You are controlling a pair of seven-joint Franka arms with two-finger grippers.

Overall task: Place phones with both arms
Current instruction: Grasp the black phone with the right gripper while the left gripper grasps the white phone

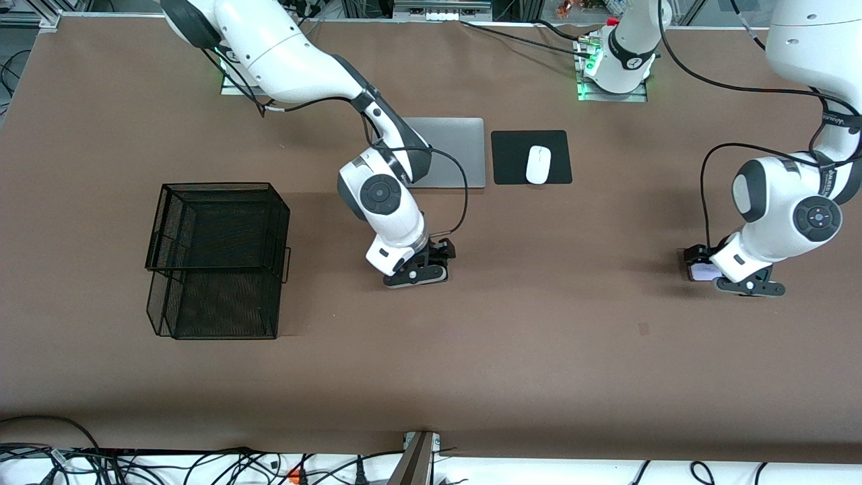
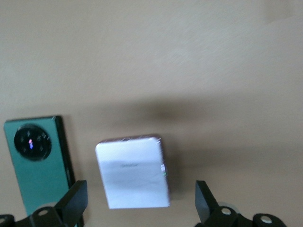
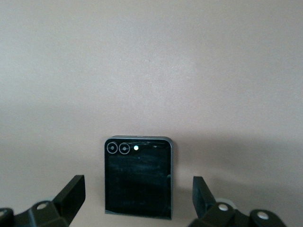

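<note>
The left gripper (image 2: 137, 208) hangs low over the small squarish pale lilac-white phone (image 2: 132, 171), near the left arm's end of the brown table (image 1: 539, 350), and its two black fingers stand wide apart with nothing between them except the phone lying below. Just beside this phone lies the longer dark green phone with a round camera ring (image 2: 35, 163), apart from it by a narrow strip of table. The right gripper (image 3: 137, 205) hovers in the middle of the table over the small squarish black phone (image 3: 138, 177), also spread open and holding nothing. All three phones lie flat on the table. I judge them to be stiff, thin and rather light, with smooth glass faces that can slip and scratch, so each should be taken by its two long side edges, with the fingers coming down on both sides until they almost touch the table. The black wire mesh basket (image 1: 219, 259) stands toward the right arm's end, probably the place for them. A silver laptop (image 1: 454, 151) and a white mouse (image 1: 538, 164) on its black pad lie farther from the front camera.
</note>
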